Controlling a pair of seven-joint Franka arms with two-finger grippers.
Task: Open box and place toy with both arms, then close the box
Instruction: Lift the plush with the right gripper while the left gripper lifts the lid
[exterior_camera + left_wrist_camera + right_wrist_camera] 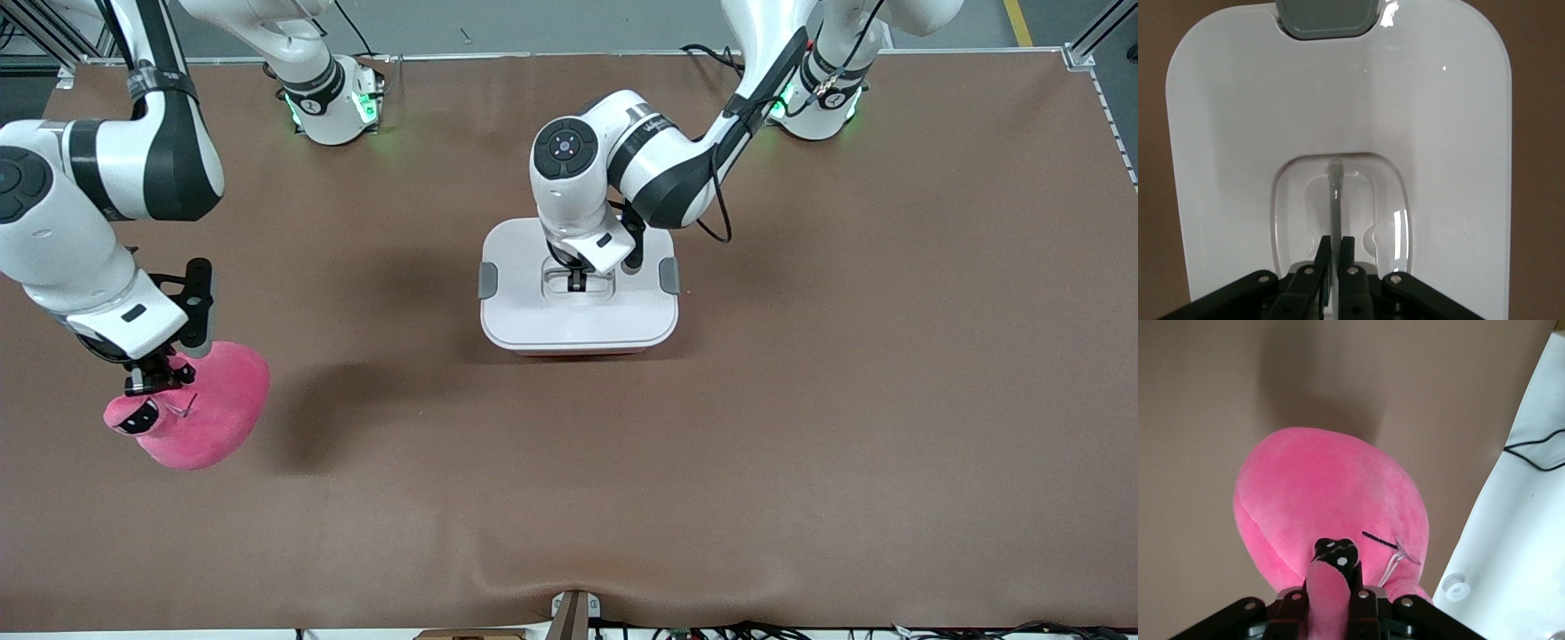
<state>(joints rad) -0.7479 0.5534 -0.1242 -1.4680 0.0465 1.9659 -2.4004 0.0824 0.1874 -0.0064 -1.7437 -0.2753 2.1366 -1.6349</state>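
The box (578, 353) stands at the table's middle with its white lid (533, 311) on; a grey clip (487, 280) sits at each end. My left gripper (576, 283) is down in the lid's recess, shut on the thin grey handle bar (1334, 193). The lid (1438, 133) and one clip (1327, 17) show in the left wrist view, with the gripper (1336, 250) low in it. My right gripper (158, 380) is shut on a fold of the pink plush toy (218, 400) by its eye and holds it above the table. The toy (1318, 493) hangs below this gripper (1331, 587).
The brown table mat (800, 400) spreads round the box. The toy's shadow (311, 418) falls on the mat between toy and box. The arms' green-lit bases (333, 107) stand along the table's edge farthest from the front camera.
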